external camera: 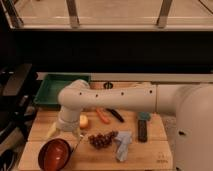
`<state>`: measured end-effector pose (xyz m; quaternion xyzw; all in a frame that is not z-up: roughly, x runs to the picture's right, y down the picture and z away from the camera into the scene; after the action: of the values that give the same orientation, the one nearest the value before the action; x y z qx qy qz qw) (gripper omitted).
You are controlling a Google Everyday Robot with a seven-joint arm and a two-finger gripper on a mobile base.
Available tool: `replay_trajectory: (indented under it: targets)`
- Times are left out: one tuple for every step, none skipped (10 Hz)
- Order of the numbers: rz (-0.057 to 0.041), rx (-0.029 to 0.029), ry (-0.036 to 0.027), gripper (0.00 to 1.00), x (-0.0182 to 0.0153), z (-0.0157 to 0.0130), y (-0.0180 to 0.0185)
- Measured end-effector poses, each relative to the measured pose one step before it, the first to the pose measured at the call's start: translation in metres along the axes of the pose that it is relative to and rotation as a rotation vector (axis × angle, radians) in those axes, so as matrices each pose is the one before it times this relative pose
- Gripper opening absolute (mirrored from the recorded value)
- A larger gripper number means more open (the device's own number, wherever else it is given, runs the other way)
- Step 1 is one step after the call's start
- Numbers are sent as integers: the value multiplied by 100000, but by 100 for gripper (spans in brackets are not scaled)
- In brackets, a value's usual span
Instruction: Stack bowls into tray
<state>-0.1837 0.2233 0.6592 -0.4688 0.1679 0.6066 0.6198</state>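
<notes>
We judge the task barely begun. The green tray (59,90) sits at the left of the frame, holding no bowl we can see. The red-orange bowl (55,154) rests on the wooden surface (150,150) at lower left. Our hand (76,136) hangs just above the bowl's right rim, beside the grapes (102,139). No purple bowl is in view.

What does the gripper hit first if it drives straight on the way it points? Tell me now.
The gripper hangs at the right edge of the red-orange bowl, pointing down and slightly left. It would probably meet that bowl's right rim first, otherwise the wooden table; depth is unclear.
</notes>
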Motion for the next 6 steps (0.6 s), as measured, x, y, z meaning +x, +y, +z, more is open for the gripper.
replay_trajectory:
  targets:
    - [572,-1251,637,80,-41,863,-519]
    - [520,-1433,699,80,-26,803,-403]
    - [1068,-2397,1209,80,-26,974,-609]
    - [681,-2157,1225,80,-62,838,-477]
    - [320,-2444,1317,80,-44,692,-187]
    - [447,-2669,1472,80,-98,807,-325]
